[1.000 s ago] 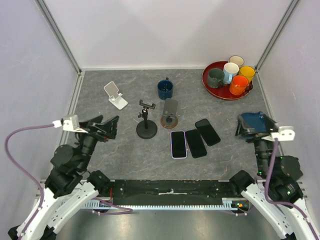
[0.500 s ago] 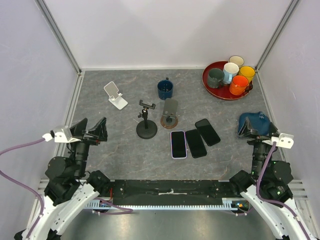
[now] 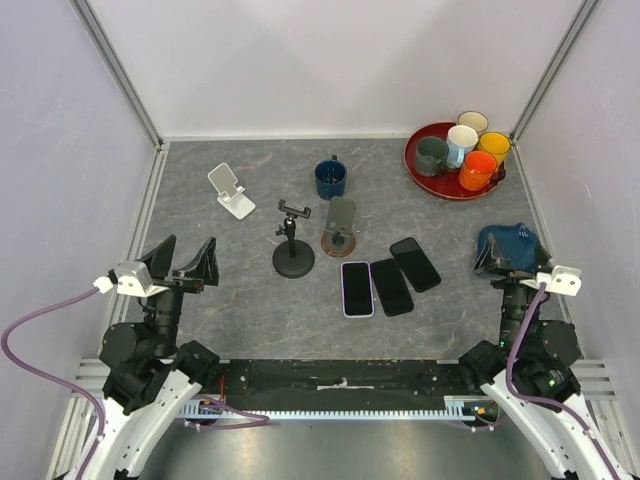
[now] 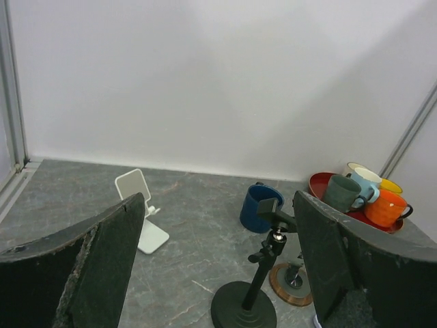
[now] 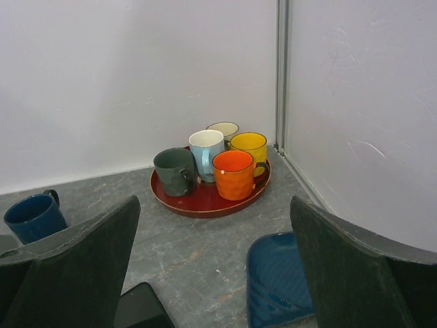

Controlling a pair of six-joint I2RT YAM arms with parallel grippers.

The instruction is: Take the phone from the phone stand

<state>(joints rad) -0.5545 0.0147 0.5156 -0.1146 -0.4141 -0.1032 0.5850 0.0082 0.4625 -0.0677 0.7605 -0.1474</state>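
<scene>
Your left gripper (image 3: 183,261) hangs well to the left of the black pole stand (image 3: 293,252), the one with the round base and small clamp on top, and nearer you. Its 2 fingers are spread wide with nothing between them. Your right gripper (image 3: 512,262) sits far to the right of that stand. Its fingers are also spread wide and hold nothing, and it is just in front of a blue dish (image 3: 505,240).

Just right of the black pole stand is a brown-based stand (image 3: 340,232) carrying a tilted grey panel. You cannot tell from these views whether that panel is a phone or the stand's own plate.

Right of the black pole stand and nearer you, 3 phones lie flat, side by side, on the grey marbled tabletop (image 3: 250,300). A lilac-edged phone (image 3: 357,288) is closest to the stand, then a black phone (image 3: 392,286). A second black phone (image 3: 415,264) lies furthest right and slightly further back.

Behind the black pole stand and a little right stands a navy blue mug (image 3: 330,179). Behind it to the left is a white folding stand (image 3: 231,190). Far right and behind it, a red round tray (image 3: 440,186) holds 5 mugs: dark grey, pale blue, cream, yellow and orange.
</scene>
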